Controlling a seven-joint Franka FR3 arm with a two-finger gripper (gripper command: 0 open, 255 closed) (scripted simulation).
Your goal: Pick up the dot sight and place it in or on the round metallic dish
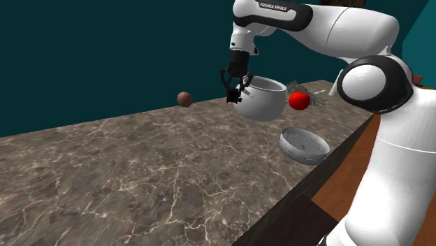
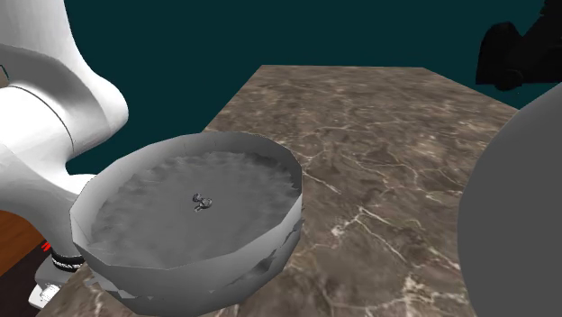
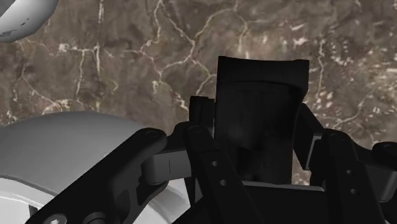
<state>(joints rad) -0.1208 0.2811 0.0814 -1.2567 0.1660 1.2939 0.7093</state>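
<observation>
The jaws are closed about the black dot sight, clasping it on both sides and holding it above the marbled counter; a white round pot sits just beside the jaws; the grey round dish lies lower and nearer the stand, at the counter's edge, well apart from the jaws; a red ball shows on the pot's far side from the jaws.

Shoulder view: beside arm, over counter. Second exterior: close at dish. Shared: dish, counter.
</observation>
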